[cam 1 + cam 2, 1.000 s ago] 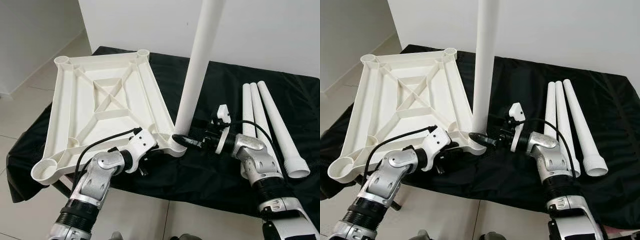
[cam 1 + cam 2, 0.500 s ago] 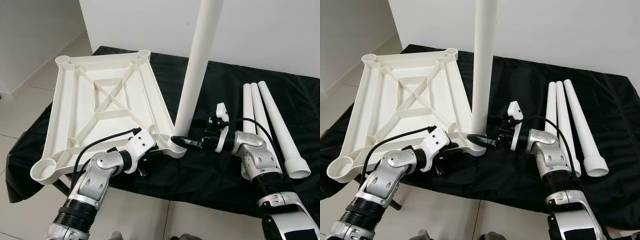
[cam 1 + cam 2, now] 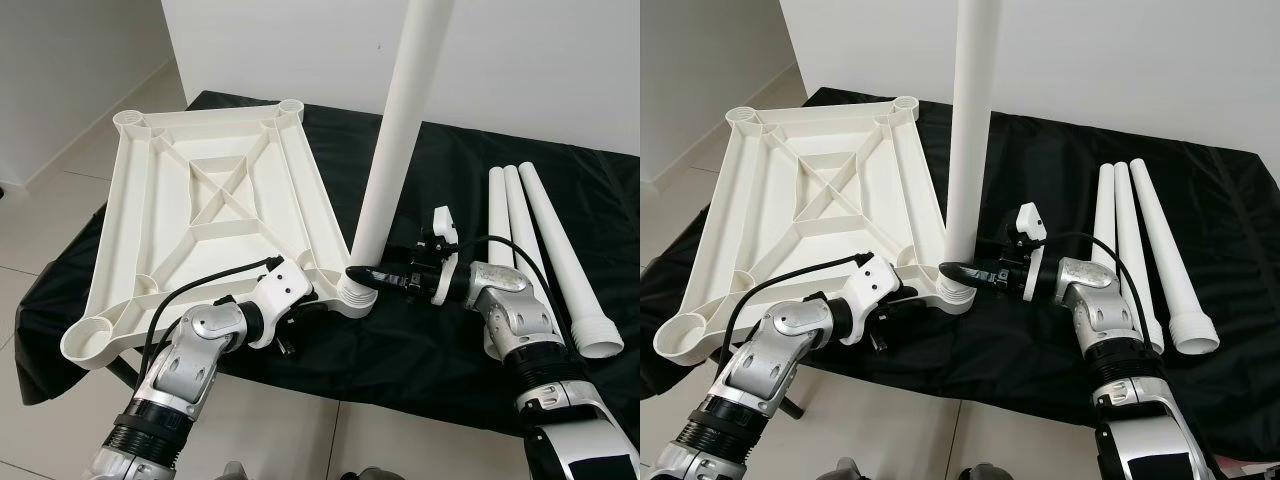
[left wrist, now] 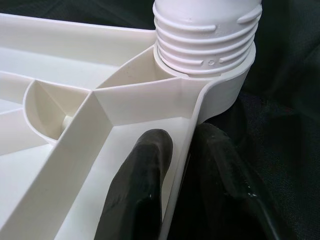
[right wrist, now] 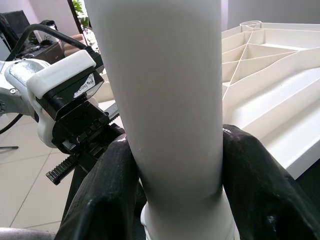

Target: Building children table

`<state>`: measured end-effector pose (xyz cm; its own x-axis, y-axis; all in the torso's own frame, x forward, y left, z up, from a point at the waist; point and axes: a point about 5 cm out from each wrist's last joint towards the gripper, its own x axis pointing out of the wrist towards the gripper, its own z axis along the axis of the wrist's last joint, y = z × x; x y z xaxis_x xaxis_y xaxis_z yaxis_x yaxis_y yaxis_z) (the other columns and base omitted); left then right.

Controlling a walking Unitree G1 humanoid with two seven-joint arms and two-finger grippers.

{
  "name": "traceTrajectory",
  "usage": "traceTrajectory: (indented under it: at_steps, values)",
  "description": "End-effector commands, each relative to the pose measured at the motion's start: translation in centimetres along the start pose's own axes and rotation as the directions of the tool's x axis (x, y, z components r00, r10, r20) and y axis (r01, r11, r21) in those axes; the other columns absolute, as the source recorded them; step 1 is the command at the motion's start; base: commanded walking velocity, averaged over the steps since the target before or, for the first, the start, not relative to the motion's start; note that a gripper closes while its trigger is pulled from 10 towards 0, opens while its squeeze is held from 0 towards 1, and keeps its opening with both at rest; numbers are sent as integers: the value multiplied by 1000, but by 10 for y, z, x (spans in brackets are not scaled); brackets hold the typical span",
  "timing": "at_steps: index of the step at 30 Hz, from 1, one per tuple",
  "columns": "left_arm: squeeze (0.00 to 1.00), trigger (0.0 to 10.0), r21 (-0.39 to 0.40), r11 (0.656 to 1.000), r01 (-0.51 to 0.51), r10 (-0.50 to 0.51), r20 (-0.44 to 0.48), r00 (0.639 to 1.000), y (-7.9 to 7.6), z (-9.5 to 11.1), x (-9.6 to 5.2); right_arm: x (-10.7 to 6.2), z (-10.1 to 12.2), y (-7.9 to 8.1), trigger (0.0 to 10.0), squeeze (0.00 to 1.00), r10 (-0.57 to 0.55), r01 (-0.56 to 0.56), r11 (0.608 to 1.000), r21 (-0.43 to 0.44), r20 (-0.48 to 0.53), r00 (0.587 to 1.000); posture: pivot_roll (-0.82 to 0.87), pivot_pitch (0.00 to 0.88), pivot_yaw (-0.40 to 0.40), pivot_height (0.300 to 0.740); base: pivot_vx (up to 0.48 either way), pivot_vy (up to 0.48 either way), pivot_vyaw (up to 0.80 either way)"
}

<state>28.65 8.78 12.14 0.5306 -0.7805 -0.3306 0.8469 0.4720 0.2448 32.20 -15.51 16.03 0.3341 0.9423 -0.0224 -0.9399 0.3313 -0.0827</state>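
Tabletop [image 3: 215,200], white plastic and turned underside up, lies on the black-draped surface [image 3: 420,340] with its ribbed bracing and diagonal cross showing; it overhangs the surface's edge on the robot's left. Round leg sockets sit at its corners. In the corner socket [image 3: 352,297] nearest the middle of the surface stands one white leg [image 3: 395,150], upright with a slight lean, its top cut off by the frame edge. The left wrist view shows the leg's threaded end [image 4: 205,37] seated in that socket, several thread ridges still exposed above the rim.

The right gripper [image 3: 362,274] reaches in from the right, its fingers [image 5: 252,175] clamped on either side of the leg just above the socket; the right wrist view shows the black pads pressed against the white tube. The left gripper [image 4: 187,170] holds the tabletop's rim wall just beside the same corner, one finger inside the wall and one outside, closed on it. From the head views these fingers are mostly hidden behind the wrist housing.

Three spare legs [image 3: 525,240] lie side by side on the cloth to the robot's right, well apart from the tabletop, wide ends toward the robot. Beyond the surface are a white wall [image 3: 540,60] and pale tiled floor [image 3: 60,190].
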Motion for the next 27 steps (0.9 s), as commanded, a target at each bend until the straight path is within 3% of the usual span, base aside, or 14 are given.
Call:
traceTrajectory:
  at_steps: [1,10,11,15,27]
  values:
    - [0,10000,-14,1000,21,-22,-25,999,-4,-4,3,1,0,2,0,0,-3,2,1000,23,31,1000,-44,0,-8,740,0,0,0]
    - [0,10000,-73,992,-103,99,-50,994,7,-5,10,8,0,6,0,0,-110,110,994,12,95,989,-48,0,-7,740,0,0,0]
    - [0,10000,-93,987,-134,129,-57,990,8,-6,13,10,0,6,0,0,-162,161,987,16,114,980,-50,0,-5,740,0,0,0]
    - [0,10000,-98,985,-145,140,-61,988,8,-7,14,10,-1,6,0,0,-183,181,983,23,119,976,-51,0,-5,740,0,0,0]
    - [0,10000,-140,942,-305,296,-78,952,17,-9,23,19,3,6,0,0,-412,408,911,65,186,892,-46,0,-12,740,0,0,0]
